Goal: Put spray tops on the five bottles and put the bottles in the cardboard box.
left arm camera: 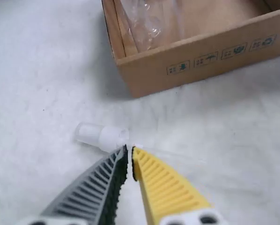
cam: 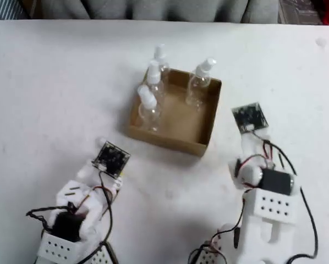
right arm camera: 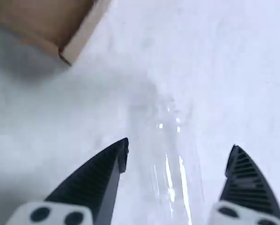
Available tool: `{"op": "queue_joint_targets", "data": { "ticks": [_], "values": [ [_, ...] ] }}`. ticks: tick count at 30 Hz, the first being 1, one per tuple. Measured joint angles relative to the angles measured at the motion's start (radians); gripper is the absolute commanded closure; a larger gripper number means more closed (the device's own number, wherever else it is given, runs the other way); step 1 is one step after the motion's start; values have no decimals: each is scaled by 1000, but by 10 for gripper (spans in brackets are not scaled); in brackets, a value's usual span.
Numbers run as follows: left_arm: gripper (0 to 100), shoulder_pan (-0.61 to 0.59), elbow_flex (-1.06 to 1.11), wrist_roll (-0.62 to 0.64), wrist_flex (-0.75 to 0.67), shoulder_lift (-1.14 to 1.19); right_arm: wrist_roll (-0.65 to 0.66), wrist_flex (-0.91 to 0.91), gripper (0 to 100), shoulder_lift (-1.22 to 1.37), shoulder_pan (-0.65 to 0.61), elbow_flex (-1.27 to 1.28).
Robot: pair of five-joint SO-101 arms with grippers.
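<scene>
Left gripper (left arm camera: 129,150) is closed almost fully, and we judge that it is empty, by the spray top (left arm camera: 100,134) lying on the table (left arm camera: 32,70), to lift it for fitting. Our right gripper (right arm camera: 180,144) stands wide open astride the lying bottle (right arm camera: 170,168), holding nothing. Four capped bottles (cam: 148,107) stand in the cardboard box (cam: 170,143), mid-frame in the high view. Small printed marks (left arm camera: 219,54) on its wall are unreadable.
</scene>
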Motion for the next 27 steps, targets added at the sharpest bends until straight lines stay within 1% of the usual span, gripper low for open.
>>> {"op": "queue_joint_targets", "data": {
  "ticks": [3, 5, 8, 11, 14, 17, 24, 25, 27],
  "values": [
    [980, 0, 0, 0, 0, 0, 161, 81, 718, 20, 87, -18],
    [980, 0, 0, 0, 0, 0, 227, 126, 718, 63, 135, -60],
    [980, 0, 0, 0, 0, 0, 311, 155, 718, 167, 147, -101],
    [980, 0, 0, 0, 0, 0, 425, 155, 718, 296, 147, -124],
    [980, 0, 0, 0, 0, 0, 531, 118, 718, 411, 149, -137],
    [980, 0, 0, 0, 0, 0, 574, 34, 718, 488, 152, -138],
    [980, 0, 0, 0, 0, 0, 583, -117, 728, 643, 153, -138],
    [980, 0, 0, 0, 0, 0, 583, -135, 752, 671, 153, -138],
    [980, 0, 0, 0, 0, 0, 583, -172, 839, 718, 153, -138]
  ]
}}
